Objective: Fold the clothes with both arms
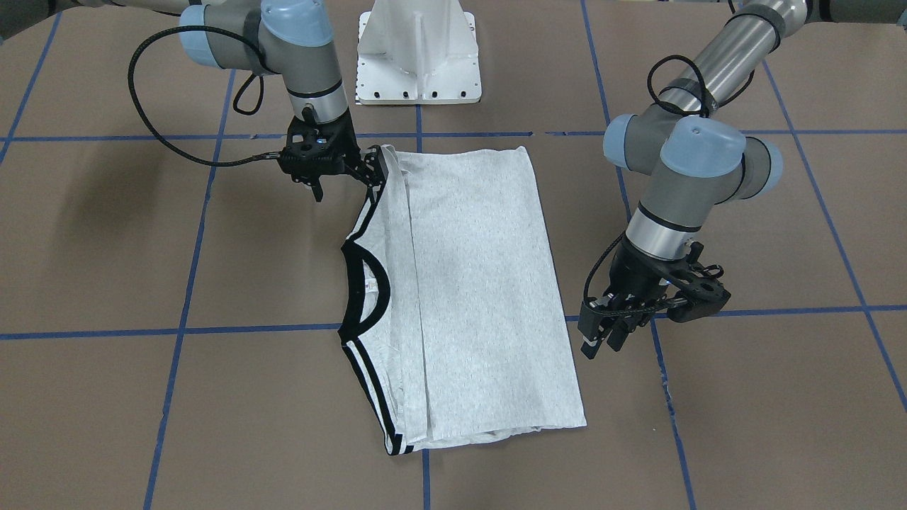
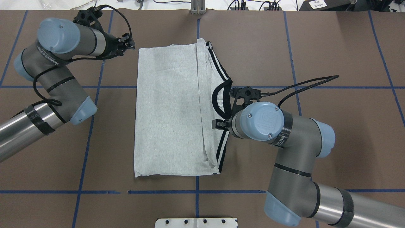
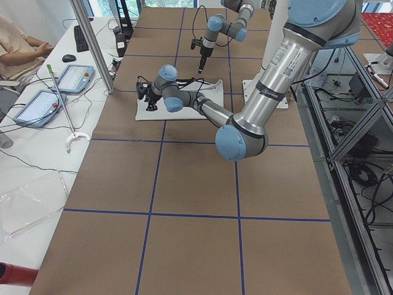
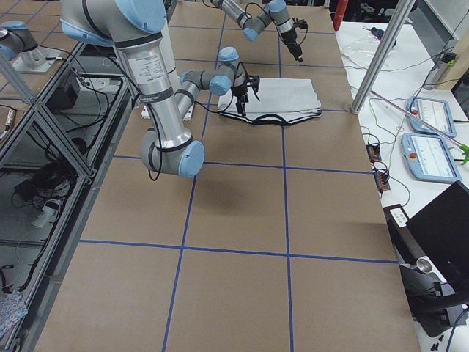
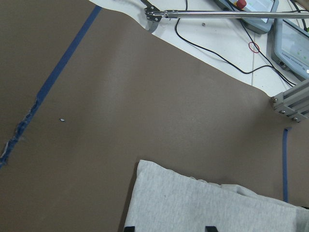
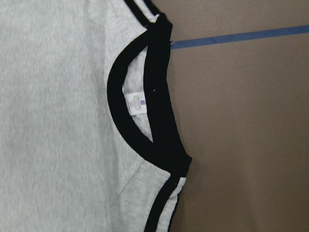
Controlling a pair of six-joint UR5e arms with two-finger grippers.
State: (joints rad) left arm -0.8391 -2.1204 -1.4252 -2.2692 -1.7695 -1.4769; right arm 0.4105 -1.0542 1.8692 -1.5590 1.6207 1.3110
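Ground: table [image 2: 284, 47], brown surface ruled into squares by blue tape lines [image 2: 253, 191]

1. Nearest: white pedestal base [image 1: 419, 57], at the middle of the table's near edge, apart from the cloth

2. The right arm [image 2: 284, 136] comes in from the near right, its wrist bent down at the shirt's right edge. The right gripper [image 1: 375, 176] is over the near striped shoulder, just beside the collar. Its jaws are spread wide, and pinch no cloth

3. The T-shirt [image 2: 167, 110] is light heather grey and lies flat at the table's centre. It is folded to a rectangle that is longer near-to-far, plain grey side up. The black collar [image 6: 114, 89] sits on the right edge, with a white label [image 6: 135, 105] inside it. Black-and-white striped trim [image 2: 219, 63] runs from the collar toward the near and far right corners. The edge of an upper layer runs near to far, just left of the collar

4. The left arm [image 2: 57, 79] enters from the near left. The left gripper [image 1: 601, 343] is held above bare table just beside the shirt's far left corner. Its jaws are spread, fingertips [image 5: 128, 229] apart, and it grips nothing

5. Farthest: white desk [image 3: 43, 147] beyond the table's far edge, bearing two tablet-like control units [image 3: 75, 78] and cables, with a person [image 3: 18, 49] seated at it
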